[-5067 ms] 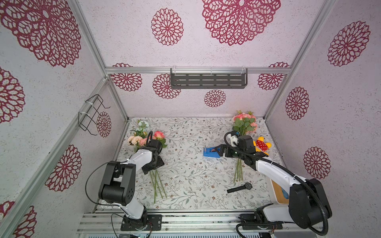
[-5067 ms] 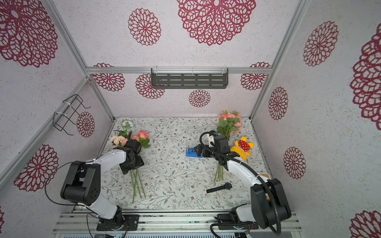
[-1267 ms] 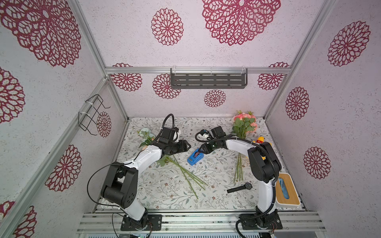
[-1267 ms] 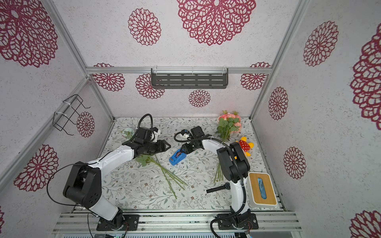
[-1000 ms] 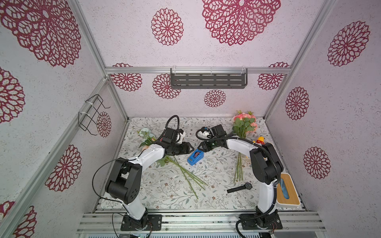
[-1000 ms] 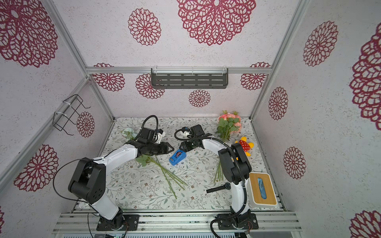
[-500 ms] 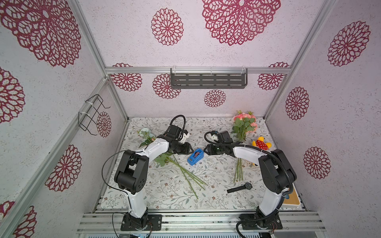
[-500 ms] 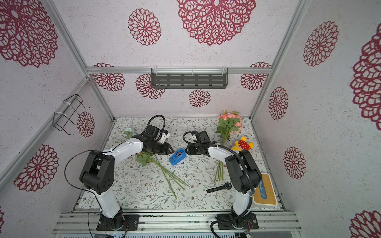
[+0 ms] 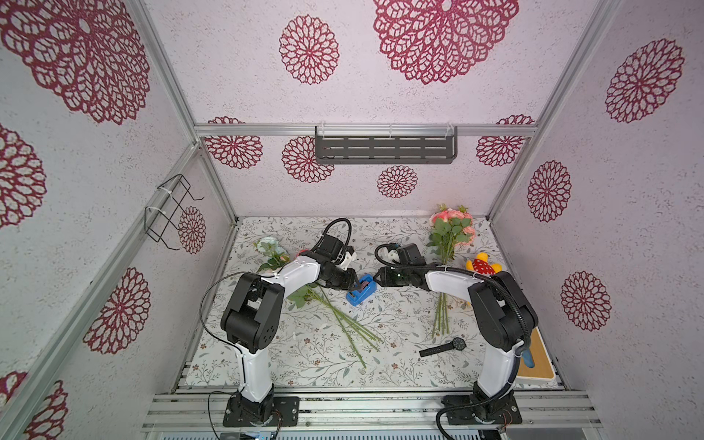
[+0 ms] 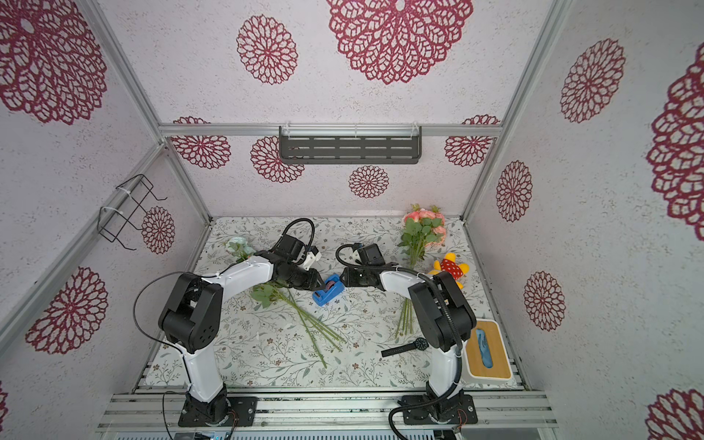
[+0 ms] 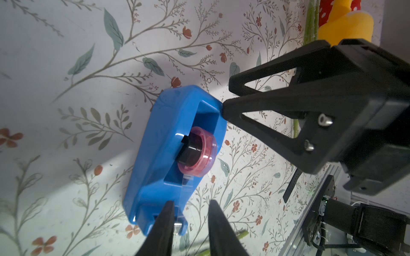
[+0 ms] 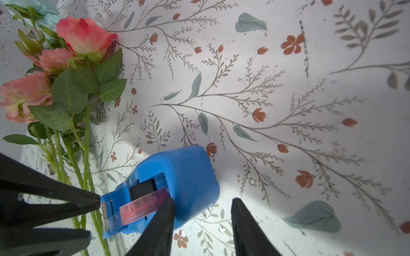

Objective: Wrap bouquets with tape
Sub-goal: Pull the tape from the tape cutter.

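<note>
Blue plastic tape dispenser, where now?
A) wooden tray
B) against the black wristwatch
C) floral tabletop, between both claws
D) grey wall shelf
C: the blue plastic tape dispenser lies on the floral tabletop, left claw at its cutter end, right claw at its back.

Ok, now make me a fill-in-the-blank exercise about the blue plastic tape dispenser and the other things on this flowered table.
1. The blue plastic tape dispenser sits between the left gripper and the right gripper, its cutter end towards the ____ gripper.
2. The black wristwatch lies near the ____ arm's base.
3. The yellow plush toy lies beside the pink rose bouquet, whose stems are ____ in colour.
Missing words: left; right; green.
</note>
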